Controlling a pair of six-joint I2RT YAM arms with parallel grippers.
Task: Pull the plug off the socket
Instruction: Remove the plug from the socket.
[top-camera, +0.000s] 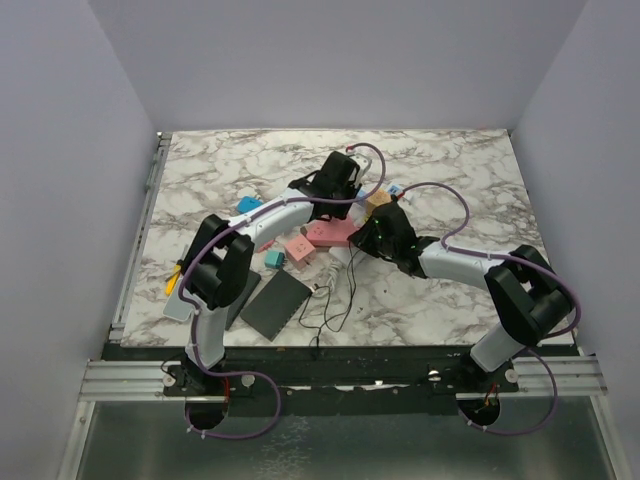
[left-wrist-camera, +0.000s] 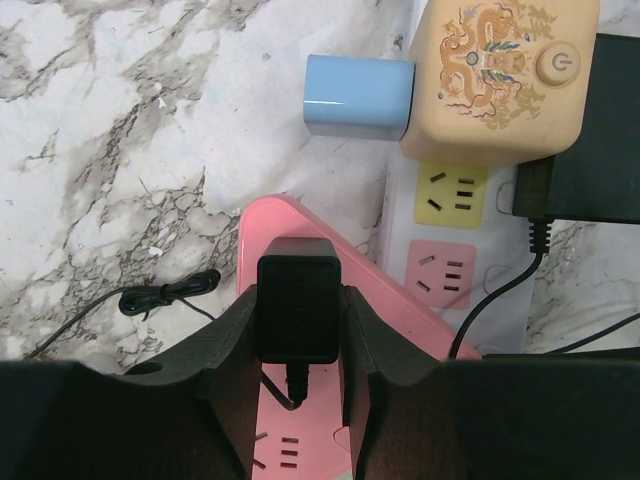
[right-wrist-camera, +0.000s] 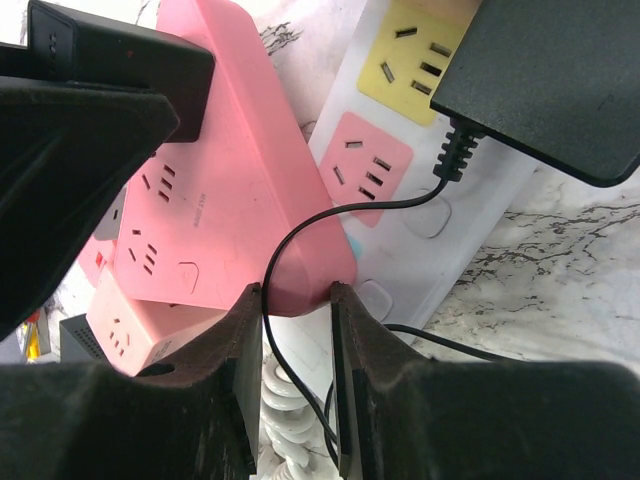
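My left gripper is shut on a small black plug that sits against a pink socket block. I cannot see whether its prongs are in. My right gripper is shut on the rounded corner of the pink block. The plug shows at that view's upper left, and the large black adapter's thin cable runs down between the fingers. The pink block lies across a long white power strip with yellow and pink outlets, also in the right wrist view. From above, both grippers meet at the pink block.
A beige adapter and a large black adapter sit on the white strip. A light blue cube lies beside it. A flat black pad, small pink and teal blocks and loose black cables lie nearer.
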